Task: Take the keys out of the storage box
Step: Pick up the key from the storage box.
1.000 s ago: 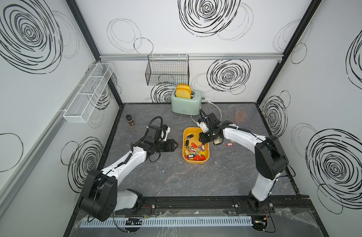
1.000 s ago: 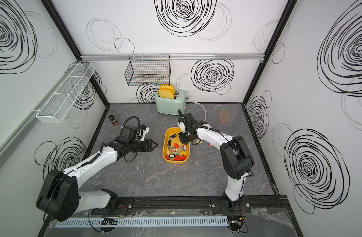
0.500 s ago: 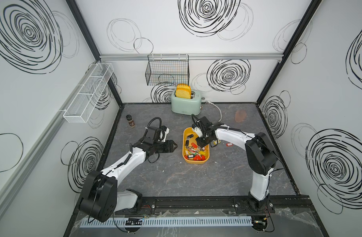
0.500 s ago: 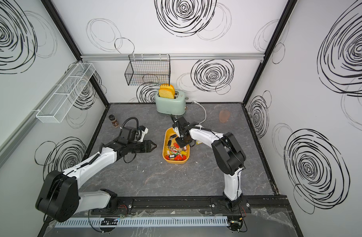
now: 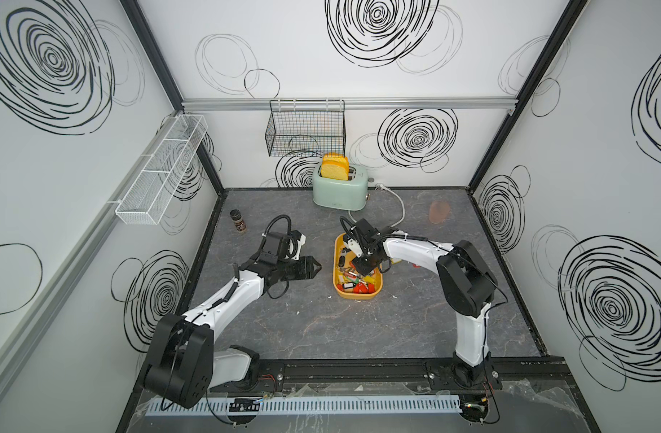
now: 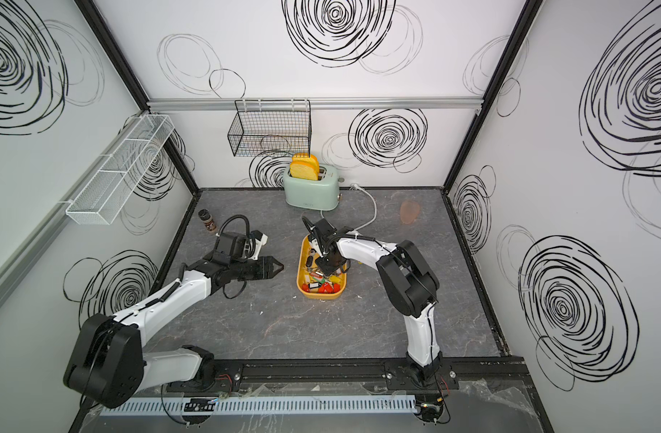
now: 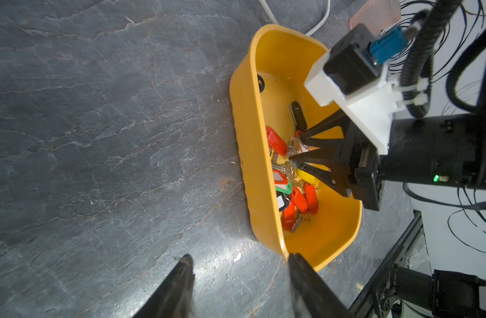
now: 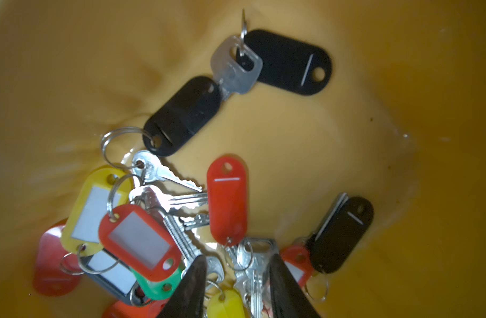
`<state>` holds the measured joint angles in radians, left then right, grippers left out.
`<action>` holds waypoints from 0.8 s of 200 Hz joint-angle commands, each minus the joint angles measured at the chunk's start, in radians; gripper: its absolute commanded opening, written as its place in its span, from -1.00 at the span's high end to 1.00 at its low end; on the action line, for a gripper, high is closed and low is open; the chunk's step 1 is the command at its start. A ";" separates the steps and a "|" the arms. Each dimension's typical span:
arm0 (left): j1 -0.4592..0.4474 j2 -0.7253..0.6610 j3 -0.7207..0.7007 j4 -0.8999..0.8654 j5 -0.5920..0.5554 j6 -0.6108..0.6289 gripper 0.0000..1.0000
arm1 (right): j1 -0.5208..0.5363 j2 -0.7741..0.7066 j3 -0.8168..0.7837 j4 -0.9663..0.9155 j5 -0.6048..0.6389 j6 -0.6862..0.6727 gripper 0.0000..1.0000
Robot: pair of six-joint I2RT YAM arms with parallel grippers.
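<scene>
The storage box [image 5: 337, 262] [image 6: 301, 270] is a shallow yellow tray at mid-table. The keys [image 5: 355, 280] [image 6: 321, 282] [image 7: 291, 192] [image 8: 142, 236] lie heaped in it, with red, black, yellow and green tags. My right gripper [image 5: 360, 268] [image 6: 327, 268] [image 7: 295, 148] [image 8: 236, 258] reaches down into the box, open. Its fingertips [image 8: 200, 264] straddle a silver key [image 8: 251, 264] in the heap without closing on it. My left gripper [image 5: 314, 267] [image 6: 276, 267] [image 7: 240, 257] hovers open and empty just left of the box's wall [image 7: 252, 137].
A mint toaster [image 5: 340, 189] with bread stands at the back, and its white cable [image 5: 398, 210] runs behind the box. A spice jar [image 5: 238, 221] is at the back left. A black wire basket [image 5: 306, 127] and a white mesh rack [image 5: 160, 176] hang on the walls.
My right gripper has swung from the box's right side to over its middle, gone down among the keys, and its jaws have widened a little. The left arm has not moved.
</scene>
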<state>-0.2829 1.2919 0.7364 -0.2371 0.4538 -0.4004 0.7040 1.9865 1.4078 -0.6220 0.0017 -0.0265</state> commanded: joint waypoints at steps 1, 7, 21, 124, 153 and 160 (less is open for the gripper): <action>0.012 -0.019 -0.015 0.016 0.019 0.008 -0.19 | 0.008 0.028 0.032 -0.030 0.028 -0.024 0.19; 0.014 -0.019 -0.018 0.016 0.019 0.008 -0.19 | 0.009 0.031 0.035 -0.030 0.032 -0.024 0.19; 0.016 -0.017 -0.018 0.018 0.020 0.008 -0.19 | 0.008 0.039 0.041 -0.030 0.030 -0.024 0.20; 0.027 -0.013 -0.022 0.022 0.028 0.006 -0.19 | 0.008 0.063 0.054 -0.028 0.016 -0.023 0.42; 0.029 -0.012 -0.023 0.025 0.029 0.005 -0.18 | 0.008 0.072 0.058 -0.030 0.004 -0.023 0.65; 0.029 -0.012 -0.023 0.024 0.029 0.005 -0.18 | 0.008 0.072 0.060 -0.031 0.001 -0.024 0.70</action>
<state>-0.2615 1.2903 0.7250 -0.2367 0.4717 -0.4007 0.7067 2.0392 1.4422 -0.6220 0.0189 -0.0368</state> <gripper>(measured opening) 0.591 0.184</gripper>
